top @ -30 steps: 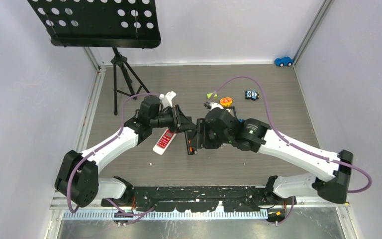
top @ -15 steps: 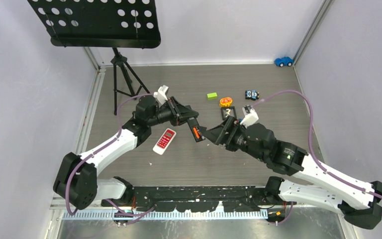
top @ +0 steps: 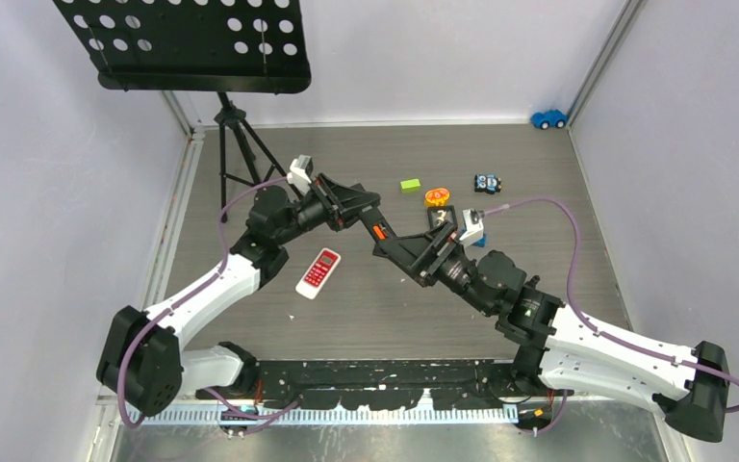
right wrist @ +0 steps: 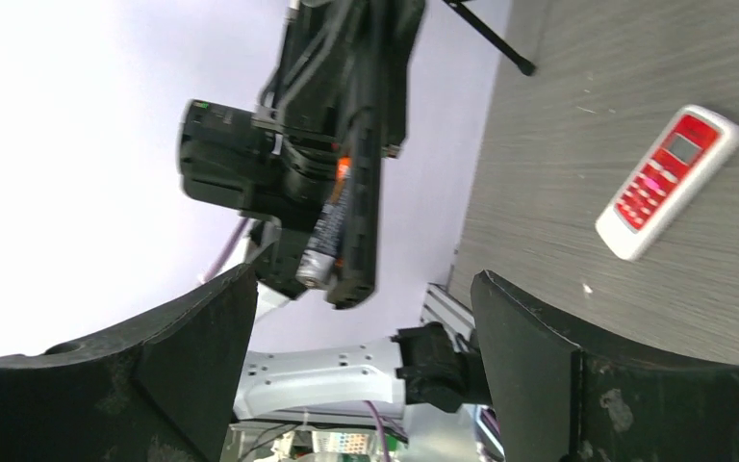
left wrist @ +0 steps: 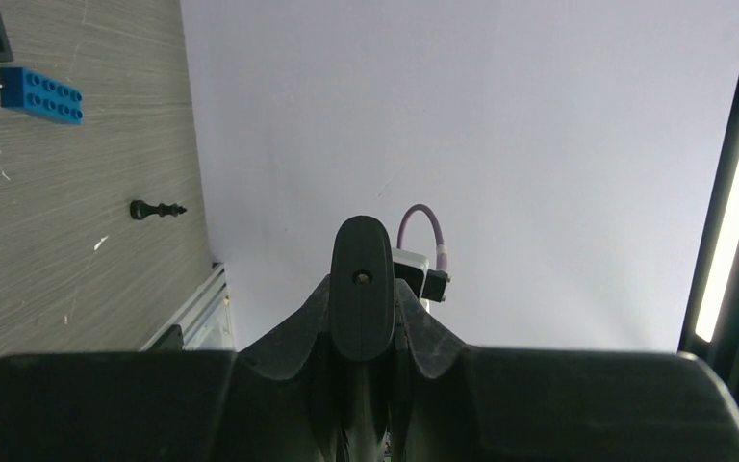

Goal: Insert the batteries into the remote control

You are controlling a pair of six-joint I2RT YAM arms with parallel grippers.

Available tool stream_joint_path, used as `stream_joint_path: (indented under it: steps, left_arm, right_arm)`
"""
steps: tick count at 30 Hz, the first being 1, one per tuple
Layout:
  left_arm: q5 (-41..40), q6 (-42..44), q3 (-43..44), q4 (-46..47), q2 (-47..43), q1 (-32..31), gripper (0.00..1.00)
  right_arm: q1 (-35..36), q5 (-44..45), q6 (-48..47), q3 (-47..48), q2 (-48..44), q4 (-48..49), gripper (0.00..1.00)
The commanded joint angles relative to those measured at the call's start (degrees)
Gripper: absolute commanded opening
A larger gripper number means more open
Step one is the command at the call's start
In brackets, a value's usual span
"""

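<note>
left fingers (top: 361, 218): clamped shut on the black remote (right wrist: 366, 192), holding it tilted in the air over the middle of the table (top: 539, 221).
right fingers (top: 394, 246): spread wide with nothing in them, hanging just at 4 o'clock of the held remote. They look close but not touching.
battery (right wrist: 327, 226): a grey-silver cell with an orange end, lying along the open side of the black remote. Can't tell if it's fully clicked in.
other remote: a red-and-white remote (top: 318, 272) lies flat on the table, about 8 o'clock from the held one and well apart from both arms.
risk, drop: if that cell is only resting in the bay, any tilt or jolt from the left arm could let it slide out onto the table.
risk, bump: the right fingers are wide and close, so pushing in off-line could lever the cell out instead of seating it.
risk, grip: the remote looks pinched near one end, so a press on the far end might twist it.
risk, count: I can't spot any other cells from here.
</note>
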Motion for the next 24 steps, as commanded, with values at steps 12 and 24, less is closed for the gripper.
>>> stream_joint_path:
  steps: [12, 24]
  left_arm:
    - [-0.9, -5.2, -2.6, 8.9, -1.4, 0.0, 0.0]
    - [-0.4, -7.3, -4.3, 10.9, -1.5, 0.0, 0.0]
  right_arm:
    - [-0.1, 2.2, 2.9, 0.1, 0.3, 13.0, 0.85]
    - [-0.1, 4.4, 4.9, 1.9, 1.4, 8.0, 0.59]
